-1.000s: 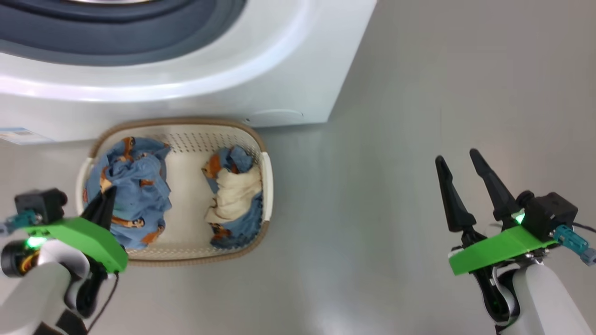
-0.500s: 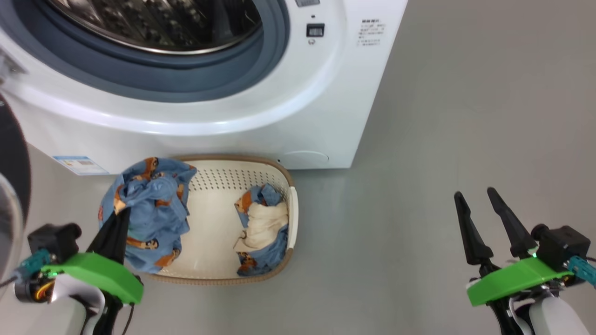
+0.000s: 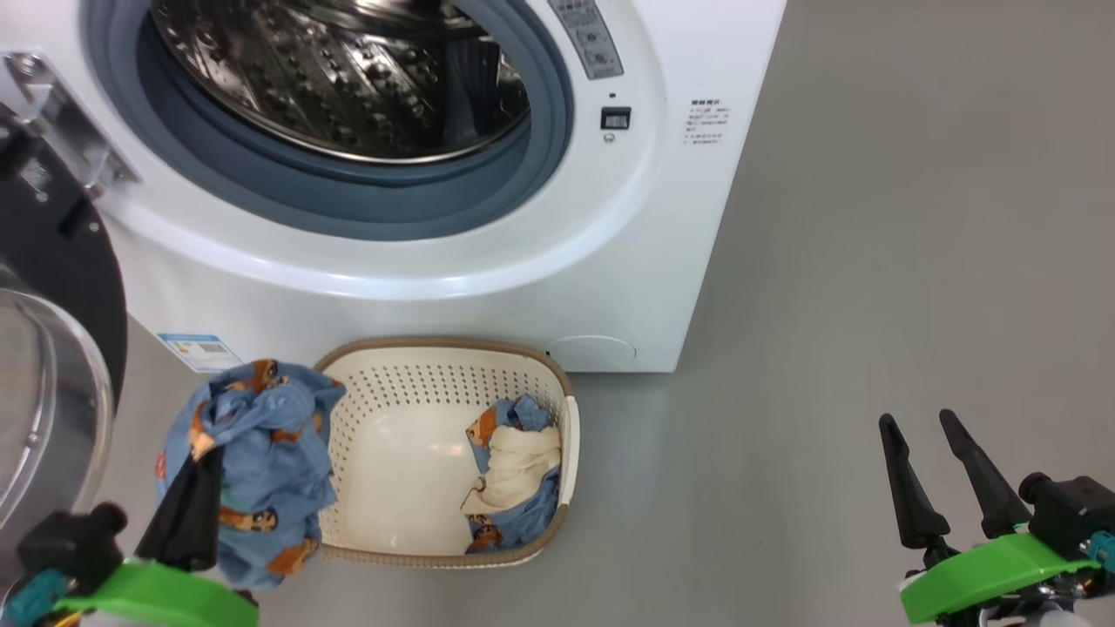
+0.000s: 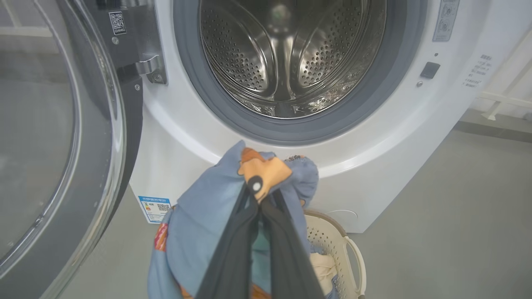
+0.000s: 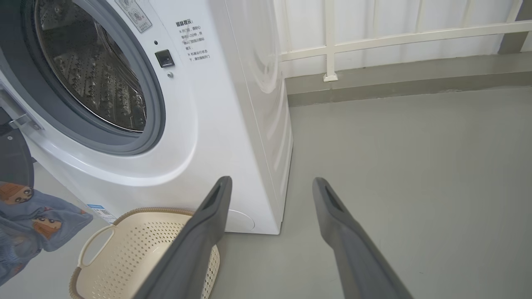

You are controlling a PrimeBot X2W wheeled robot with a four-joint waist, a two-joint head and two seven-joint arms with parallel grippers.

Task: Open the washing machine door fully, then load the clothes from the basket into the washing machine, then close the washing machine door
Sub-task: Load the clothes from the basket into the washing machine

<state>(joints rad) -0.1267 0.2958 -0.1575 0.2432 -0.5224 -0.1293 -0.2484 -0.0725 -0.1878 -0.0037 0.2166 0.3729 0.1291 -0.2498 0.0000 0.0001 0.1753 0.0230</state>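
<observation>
Floor [image 3: 827, 348]: grey, smooth, bare to the right of the machine.
Left gripper [image 4: 258, 198]: clenched on a blue garment [image 3: 261, 435], pinching one bunched fold at the fingertips; the rest hangs loose below.
Garment position: held clear of the basket [image 3: 435, 345], over its left end and below the drum mouth.
Basket: on the floor against the washing machine [image 3: 523, 296]; a blue-and-cream bundle [image 3: 514, 479] lies at its right end.
Drum [image 3: 348, 78]: no cloth visible inside; a grey-blue gasket [image 3: 392, 205] rings it.
Washing machine door [image 3: 61, 261]: open at the left, near the hanging cloth.
Right gripper [image 3: 917, 421]: fingers spread, holding nothing, well apart to the right.
Risk, grip: so small a pinch may slip and drop the garment on the floor.
Risk, path: trailing cloth may drag on the gasket lip or the hinge [image 4: 149, 66], or hang out of the mouth and foul the closing.
</observation>
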